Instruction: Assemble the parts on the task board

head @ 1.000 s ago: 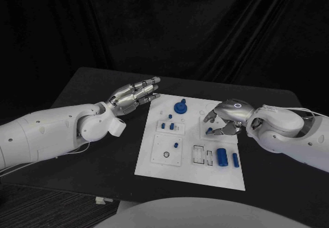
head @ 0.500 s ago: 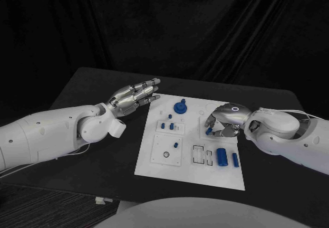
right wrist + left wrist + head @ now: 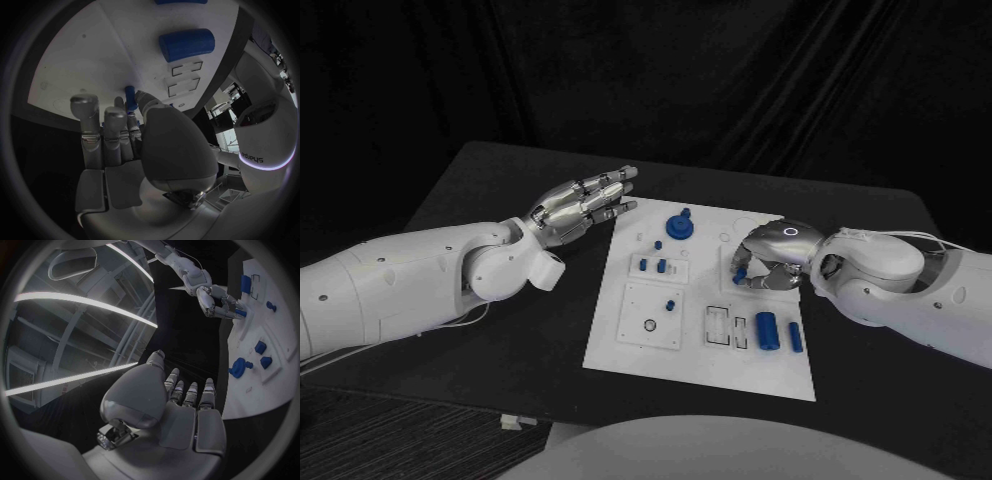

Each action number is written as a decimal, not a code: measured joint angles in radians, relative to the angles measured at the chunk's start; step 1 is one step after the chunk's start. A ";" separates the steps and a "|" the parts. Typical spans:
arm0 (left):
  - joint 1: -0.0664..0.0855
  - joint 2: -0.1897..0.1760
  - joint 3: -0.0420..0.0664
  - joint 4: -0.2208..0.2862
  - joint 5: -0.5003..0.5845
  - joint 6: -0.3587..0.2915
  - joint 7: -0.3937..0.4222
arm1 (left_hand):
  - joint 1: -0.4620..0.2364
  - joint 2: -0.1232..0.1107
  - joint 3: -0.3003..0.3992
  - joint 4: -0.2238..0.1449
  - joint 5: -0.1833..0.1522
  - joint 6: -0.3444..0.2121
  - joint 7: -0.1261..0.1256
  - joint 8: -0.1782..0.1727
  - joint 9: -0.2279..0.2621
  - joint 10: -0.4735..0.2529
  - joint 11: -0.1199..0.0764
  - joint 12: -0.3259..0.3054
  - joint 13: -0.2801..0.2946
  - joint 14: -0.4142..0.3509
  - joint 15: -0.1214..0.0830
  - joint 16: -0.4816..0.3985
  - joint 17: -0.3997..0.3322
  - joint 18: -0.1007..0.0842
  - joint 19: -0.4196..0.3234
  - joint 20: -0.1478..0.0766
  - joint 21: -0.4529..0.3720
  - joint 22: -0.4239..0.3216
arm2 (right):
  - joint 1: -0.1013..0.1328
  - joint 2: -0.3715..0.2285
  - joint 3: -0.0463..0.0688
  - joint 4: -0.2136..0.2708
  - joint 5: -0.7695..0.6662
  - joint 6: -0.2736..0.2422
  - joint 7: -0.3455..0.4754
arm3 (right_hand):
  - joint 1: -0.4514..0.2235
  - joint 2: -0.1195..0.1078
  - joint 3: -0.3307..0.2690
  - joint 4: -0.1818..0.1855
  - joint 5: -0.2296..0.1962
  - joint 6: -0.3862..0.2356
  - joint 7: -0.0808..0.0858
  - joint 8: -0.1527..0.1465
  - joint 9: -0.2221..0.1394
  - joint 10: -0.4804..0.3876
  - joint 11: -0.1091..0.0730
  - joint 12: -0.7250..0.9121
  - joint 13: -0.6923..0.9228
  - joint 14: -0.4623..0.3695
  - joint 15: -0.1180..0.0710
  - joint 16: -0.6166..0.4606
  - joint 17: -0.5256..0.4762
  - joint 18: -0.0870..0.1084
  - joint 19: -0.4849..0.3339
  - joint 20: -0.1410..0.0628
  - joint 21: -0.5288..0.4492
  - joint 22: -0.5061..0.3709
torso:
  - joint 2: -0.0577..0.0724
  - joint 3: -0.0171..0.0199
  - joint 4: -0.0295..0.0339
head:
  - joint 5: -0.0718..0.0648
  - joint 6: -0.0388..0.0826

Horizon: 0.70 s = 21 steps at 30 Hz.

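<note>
Black table [image 3: 516, 330], white task board [image 3: 711, 355] centred: your right hand [image 3: 769, 262] at 3 o'clock pinches small blue peg [image 3: 130, 96]; left hand [image 3: 581, 205] at 10 o'clock, fingers spread, empty.

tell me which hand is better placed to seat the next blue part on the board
Right. The right hand is already over the task board, its fingers pinching a small blue part. The left hand hovers open beside the board's far left corner, holding nothing.

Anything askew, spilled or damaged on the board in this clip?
Nothing stands out. The white task board lies flat on the black table, the right hand pinches a small blue peg over it, and the left hand hovers beside it.
</note>
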 measured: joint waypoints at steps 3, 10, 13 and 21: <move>0.000 0.000 0.000 0.000 0.000 0.000 0.000 | 0.004 0.004 0.000 0.000 0.005 0.000 0.000 0.000 0.000 0.000 0.000 0.000 0.000 0.000 0.000 0.000 0.000 0.000 0.000 0.000 0.000 0.000 | -0.001 0.003 0.000 -0.002 0.000 0.005 0.001 | 0.008 -0.006 0.008 -0.003 0.000 0.006 0.006 0.000 0.001 0.005 0.002 -0.008 0.000 -0.004 -0.004 -0.005 -0.004 0.000 0.000 0.000 -0.006 0.000 | 0.000 0.0000 0.0000 | 0.000 0.000; 0.000 -0.001 0.000 0.001 0.000 0.001 -0.001 | 0.004 0.004 0.003 -0.003 0.005 0.004 0.004 0.000 0.001 0.000 0.000 0.000 0.000 0.000 0.000 0.000 0.000 0.000 0.004 0.004 0.000 0.000 | -0.001 0.004 0.000 -0.002 0.001 0.008 0.007 | 0.047 -0.006 0.043 -0.018 0.000 0.048 -0.005 0.017 0.015 0.052 -0.008 -0.019 0.000 -0.007 -0.007 -0.005 -0.002 0.000 -0.004 -0.004 -0.006 0.000 | 0.000 0.0002 0.0000 | 0.001 0.000; -0.001 -0.001 0.000 0.001 0.000 0.001 -0.001 | 0.004 0.004 0.003 -0.003 0.005 0.004 0.003 0.001 0.001 0.000 0.000 0.000 0.000 0.000 0.000 0.000 0.000 0.000 0.004 0.004 0.000 0.000 | -0.001 0.001 0.001 0.001 0.004 0.006 0.010 | 0.068 -0.009 0.062 -0.032 0.000 0.064 -0.010 0.025 0.023 0.072 -0.011 -0.027 -0.001 -0.008 -0.008 -0.005 -0.003 0.000 -0.007 -0.007 0.000 0.000 | 0.000 0.0002 0.0000 | 0.001 0.000; -0.001 -0.001 0.000 0.001 0.000 0.001 -0.001 | 0.006 0.006 0.007 -0.007 0.008 0.013 0.006 0.004 0.002 0.000 0.007 0.000 0.000 0.000 0.000 0.000 0.000 0.000 0.004 0.004 0.000 0.000 | 0.000 -0.020 0.001 0.026 0.037 -0.024 0.012 | 0.089 -0.002 0.088 -0.058 -0.008 0.088 -0.013 0.033 0.037 0.098 -0.016 -0.039 -0.002 -0.011 -0.011 -0.005 0.001 0.000 -0.010 -0.010 0.016 0.000 | 0.000 0.0004 0.0000 | 0.003 0.000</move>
